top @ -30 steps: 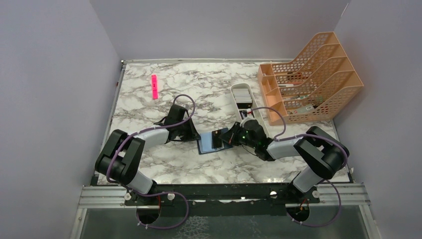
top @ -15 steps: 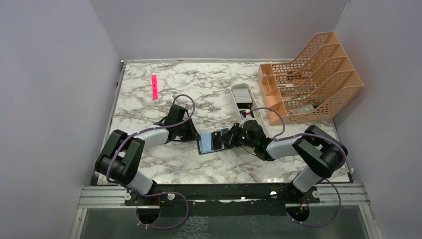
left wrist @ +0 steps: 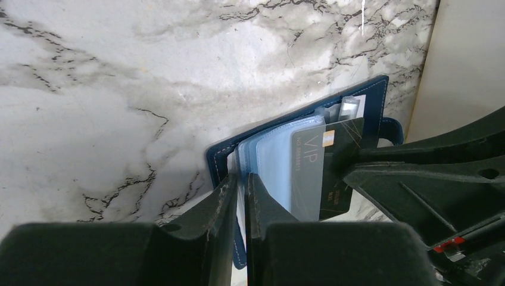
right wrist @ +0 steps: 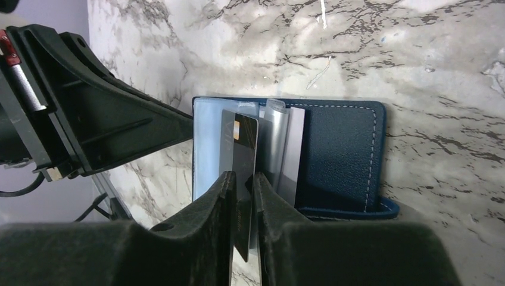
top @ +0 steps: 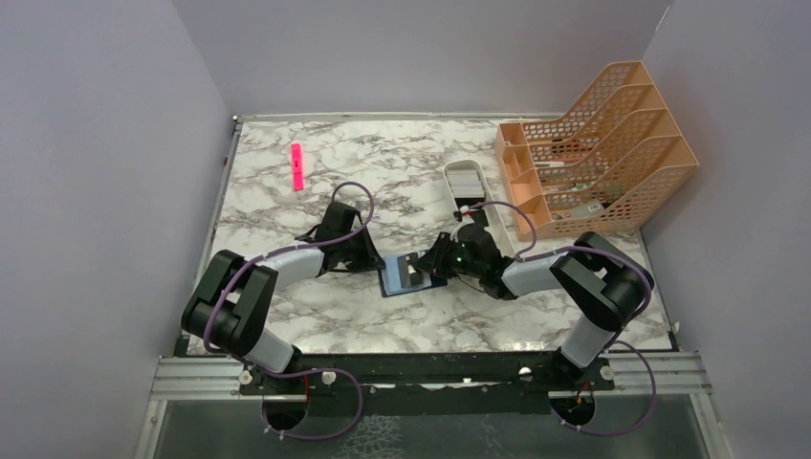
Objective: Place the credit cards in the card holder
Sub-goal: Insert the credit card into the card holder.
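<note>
Around one dark card (right wrist: 244, 140) — right end effector (right wrist: 243, 179) slightly open; left end effector (left wrist: 240, 190) clamps one card holder (right wrist: 339, 149) (open).

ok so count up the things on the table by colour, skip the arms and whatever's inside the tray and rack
pink: 1 (marker)
white: 1 (oval tray)
orange: 1 (mesh file rack)
navy blue: 1 (card holder)
dark grey: 1 (credit card, partly in the card holder's sleeve)
total: 5
</note>
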### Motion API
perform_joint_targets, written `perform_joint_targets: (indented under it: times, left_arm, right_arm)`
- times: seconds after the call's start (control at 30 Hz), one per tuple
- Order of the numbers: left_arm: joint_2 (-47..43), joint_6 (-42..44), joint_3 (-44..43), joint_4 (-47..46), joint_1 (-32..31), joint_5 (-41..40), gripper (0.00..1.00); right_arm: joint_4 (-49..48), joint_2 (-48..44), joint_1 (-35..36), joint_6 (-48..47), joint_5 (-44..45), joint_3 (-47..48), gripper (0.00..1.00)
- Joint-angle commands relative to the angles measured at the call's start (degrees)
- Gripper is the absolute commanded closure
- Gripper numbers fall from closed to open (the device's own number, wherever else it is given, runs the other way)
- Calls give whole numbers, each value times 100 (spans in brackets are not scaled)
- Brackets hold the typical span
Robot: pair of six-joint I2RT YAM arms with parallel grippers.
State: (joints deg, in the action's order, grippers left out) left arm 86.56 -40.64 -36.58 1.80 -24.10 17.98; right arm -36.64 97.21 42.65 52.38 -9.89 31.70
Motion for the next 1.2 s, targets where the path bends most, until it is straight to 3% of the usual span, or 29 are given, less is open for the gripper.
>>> perform_joint_targets:
  times: [0.0, 0.4, 0.63, 0.83, 1.0, 1.17]
  left_arm:
    - [42, -1, 122, 340, -11, 112, 85]
    - [-18, -40, 93, 339, -7, 177, 85]
    - [-96, 12, 129, 460, -7, -16, 85]
    - [-76, -21, 143, 402, -8, 17, 85]
    - [-128, -31, 157, 417, -13, 29, 85]
    - [-134, -49, 148, 409, -17, 53, 85]
  right_arm:
    - [401, 179, 73, -200, -162, 303, 76]
    - [904, 283, 325, -464, -149, 667, 67]
    - [2367, -87, 340, -1064, 294, 1090, 61]
    - [2127, -41, 349, -1038, -144, 1057, 59]
    - [1728, 162, 366, -866, -434, 1054, 66]
    - [1547, 368, 408, -696, -575, 1149, 66]
